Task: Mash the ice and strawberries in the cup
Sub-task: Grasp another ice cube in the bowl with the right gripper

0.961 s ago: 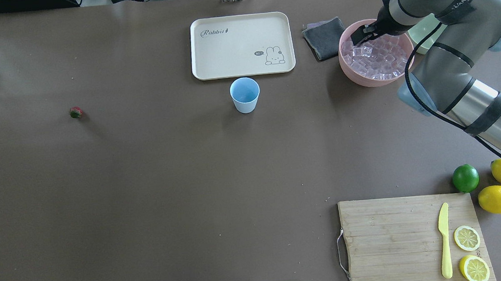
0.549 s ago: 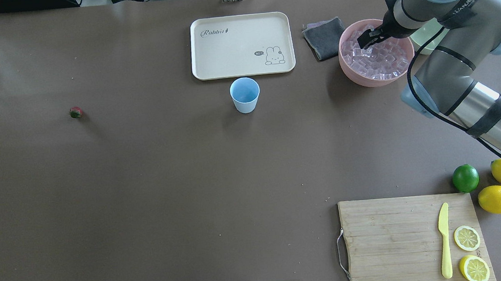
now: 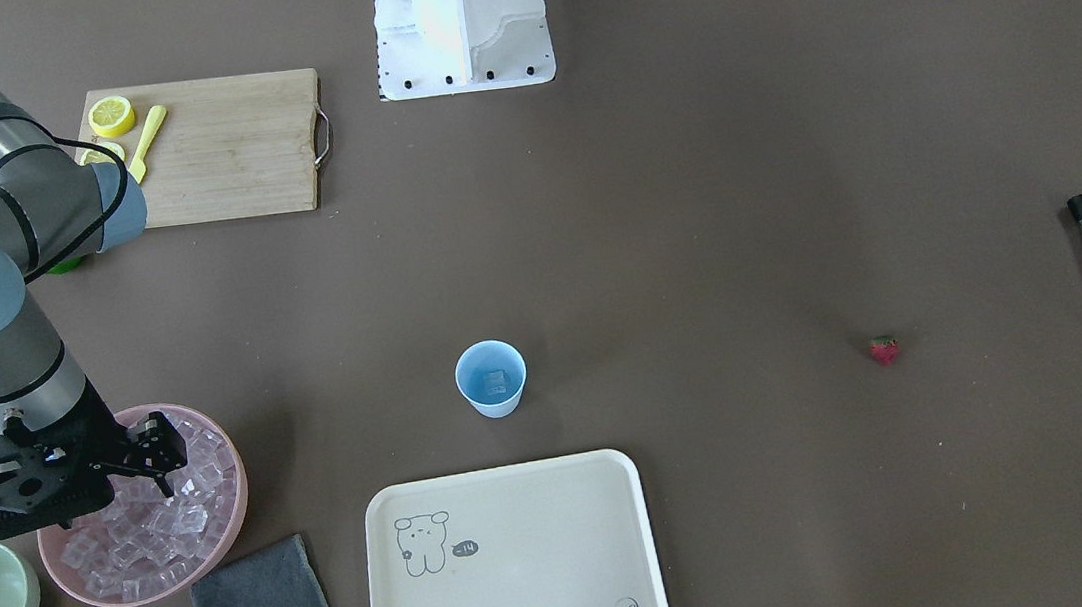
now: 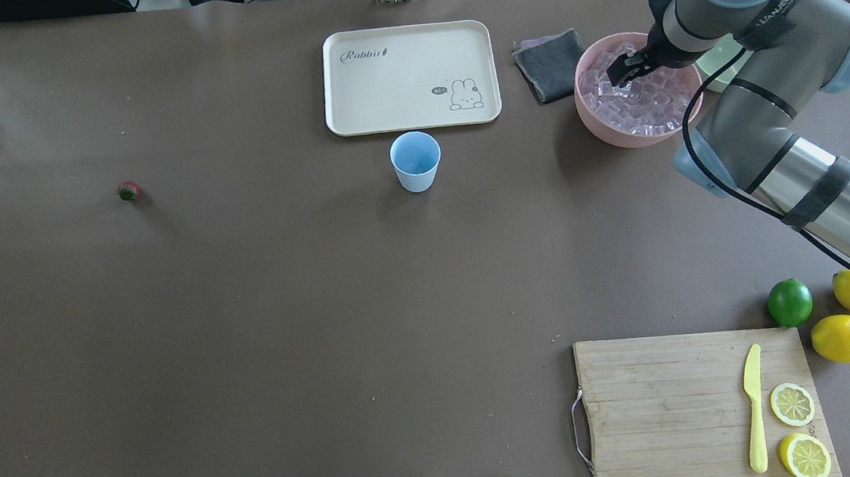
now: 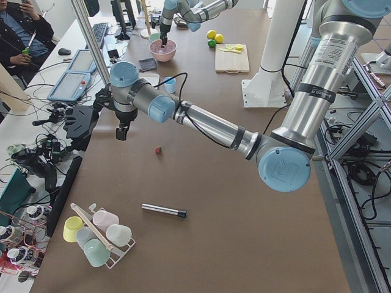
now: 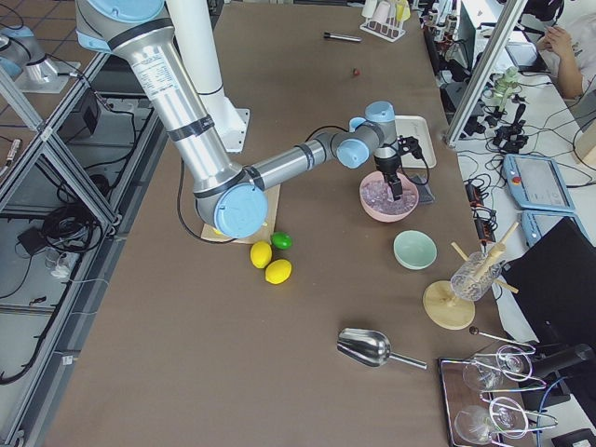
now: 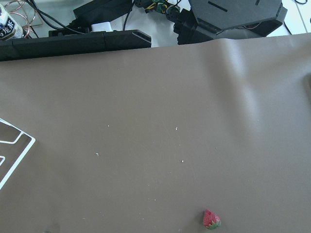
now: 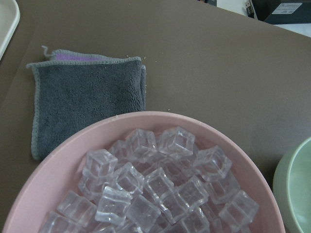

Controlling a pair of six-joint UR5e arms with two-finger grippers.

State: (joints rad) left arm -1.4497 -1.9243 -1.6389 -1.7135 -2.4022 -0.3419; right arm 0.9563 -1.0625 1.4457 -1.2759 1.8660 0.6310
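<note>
Right pincer (image 4: 622, 69) has edged from the left rim of the pink bowl (image 4: 597, 115) toward its middle over the last second, wrist swung a bit. It hangs just over the ice (image 8: 160, 189) heaped in that bowl, near the tabletop's far right corner. Jaws look parted in the front-facing view, with nothing between them. No cube lifted yet.

Nothing else has moved. Cup (image 4: 415, 162) stands upright near the middle of the far edge, just in front of the cream tray (image 4: 352, 85). One cube (image 3: 494, 381) already lies in its bottom. Strawberry (image 4: 128, 190) lies alone on the tabletop toward the left edge, well apart from the cup.

Left pincer (image 5: 122, 130) hovers above the tabletop near the strawberry, not touching it. It shows only in the left side view, so I cannot tell if it is released or clenched.

Judgement: the right arm is lining up on another cube. Task is early: more ice, then the strawberry, and mashing not begun. Cubes look slippery and packed, so a grab may slip.
</note>
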